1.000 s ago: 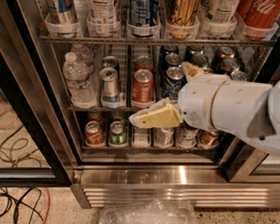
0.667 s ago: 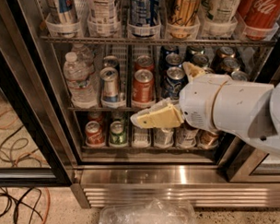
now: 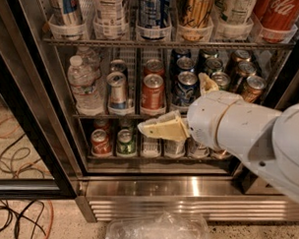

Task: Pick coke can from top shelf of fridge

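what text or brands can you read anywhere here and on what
"Cola", white script, partly cut off: on the coke can on the top shelf of the fridge.
Labels on the other cans and bottles: too blurred to read.
The gripper, in front of the lower racks: no text.

A: Where is the gripper lying?
B: The gripper (image 3: 163, 129) is lying just below the centre of the frame, with its cream tip pointing left.
A: And the arm?
B: The white arm (image 3: 281, 146) is filling the right side and sloping up to the left. Its rounded wrist (image 3: 213, 119) is sitting right of centre.
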`<state>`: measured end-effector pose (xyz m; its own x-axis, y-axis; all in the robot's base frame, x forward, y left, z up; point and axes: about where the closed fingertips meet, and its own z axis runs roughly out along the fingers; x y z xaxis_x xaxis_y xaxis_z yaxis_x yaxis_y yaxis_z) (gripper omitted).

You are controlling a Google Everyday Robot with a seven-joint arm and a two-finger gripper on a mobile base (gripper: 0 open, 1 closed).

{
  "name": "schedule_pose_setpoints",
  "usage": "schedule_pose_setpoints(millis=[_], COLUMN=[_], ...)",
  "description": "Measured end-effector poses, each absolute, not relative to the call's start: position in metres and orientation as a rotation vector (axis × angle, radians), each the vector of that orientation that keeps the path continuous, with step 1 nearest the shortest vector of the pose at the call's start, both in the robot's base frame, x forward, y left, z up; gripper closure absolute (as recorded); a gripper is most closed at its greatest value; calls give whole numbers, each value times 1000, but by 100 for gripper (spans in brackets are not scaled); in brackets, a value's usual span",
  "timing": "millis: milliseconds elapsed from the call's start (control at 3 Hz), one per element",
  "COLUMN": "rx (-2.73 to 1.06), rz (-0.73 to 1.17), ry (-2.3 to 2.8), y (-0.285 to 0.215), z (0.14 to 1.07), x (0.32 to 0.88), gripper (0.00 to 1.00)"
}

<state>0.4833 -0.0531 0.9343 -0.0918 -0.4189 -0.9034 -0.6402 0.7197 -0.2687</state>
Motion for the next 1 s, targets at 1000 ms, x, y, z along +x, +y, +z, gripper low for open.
schedule_pose_setpoints(millis=[1000], rx=[-440], rz=[10], ry=[1685], y=[-170], z=[895], x=[517], gripper=[0])
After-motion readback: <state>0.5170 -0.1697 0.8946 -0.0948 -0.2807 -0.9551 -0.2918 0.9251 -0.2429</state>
